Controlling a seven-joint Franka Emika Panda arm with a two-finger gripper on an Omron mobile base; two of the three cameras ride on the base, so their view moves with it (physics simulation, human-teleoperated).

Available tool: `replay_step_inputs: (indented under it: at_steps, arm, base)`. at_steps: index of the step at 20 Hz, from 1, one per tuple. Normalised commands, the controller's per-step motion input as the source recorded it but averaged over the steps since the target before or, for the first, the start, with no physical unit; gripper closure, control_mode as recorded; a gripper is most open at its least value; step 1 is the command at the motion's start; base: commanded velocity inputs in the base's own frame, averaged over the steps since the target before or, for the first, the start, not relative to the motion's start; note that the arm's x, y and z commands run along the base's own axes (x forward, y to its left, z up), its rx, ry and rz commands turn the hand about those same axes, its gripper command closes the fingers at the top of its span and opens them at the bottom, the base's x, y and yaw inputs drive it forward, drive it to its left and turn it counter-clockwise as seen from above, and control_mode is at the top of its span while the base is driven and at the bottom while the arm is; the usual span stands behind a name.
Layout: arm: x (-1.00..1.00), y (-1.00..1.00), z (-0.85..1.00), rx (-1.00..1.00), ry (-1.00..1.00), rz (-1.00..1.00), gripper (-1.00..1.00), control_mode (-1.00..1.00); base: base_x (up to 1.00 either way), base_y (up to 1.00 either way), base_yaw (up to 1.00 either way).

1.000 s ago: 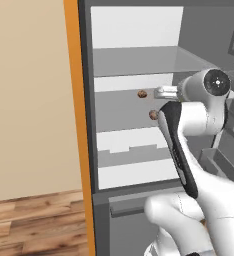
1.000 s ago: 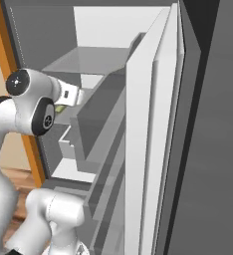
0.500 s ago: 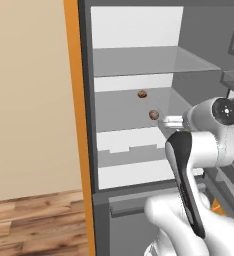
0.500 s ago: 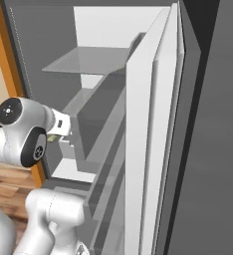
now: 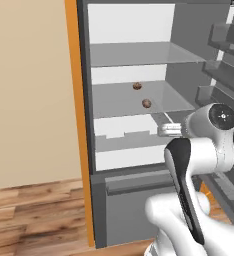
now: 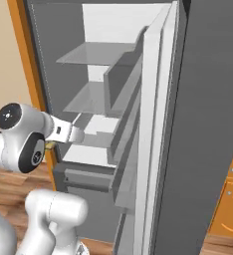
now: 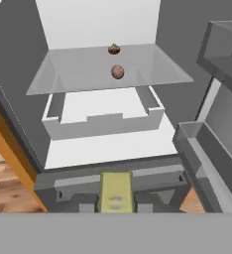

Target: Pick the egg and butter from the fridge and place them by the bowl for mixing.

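Gripper point(image 7: 116, 201): your jaws clamp the flat yellow-tan butter point(image 7: 116, 191) block.
Fridge point(image 5: 189, 60): smooth grey walls, glass shelves.

Arm point(image 5: 199, 165): glossy white rounded shells, tube-like links. A dark grey, near-black band runs down the side of one link. Round joint cap point(image 5: 222, 115), dark grey, small pale centre mark; a matching cap point(image 6: 9, 115) on the other side. Hand point(image 6: 66, 133): pale grey boxy block with small dark marks. Base: bulbous white housing.
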Motion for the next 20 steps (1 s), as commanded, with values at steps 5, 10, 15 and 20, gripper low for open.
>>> replay_step_inputs:
  at_steps: [5, 10, 15, 20]
  arm:
    - [0.00, 0.00, 0.00, 0.00, 0.00, 0.00, 1.00, 1.00]
    - [0.00, 0.00, 0.00, 0.00, 0.00, 0.00, 1.00, 1.00]
    - [0.00, 0.00, 0.00, 0.00, 0.00, 0.00, 1.00, 1.00]
    - [0.00, 0.00, 0.00, 0.00, 0.00, 0.00, 1.00, 1.00]
  base:
    - [-1.00, 0.02, 0.02]
    - [-0.91, 0.09, 0.01]
    - [-0.78, 0.48, -0.08]
    - [-0.22, 0.91, -0.50]
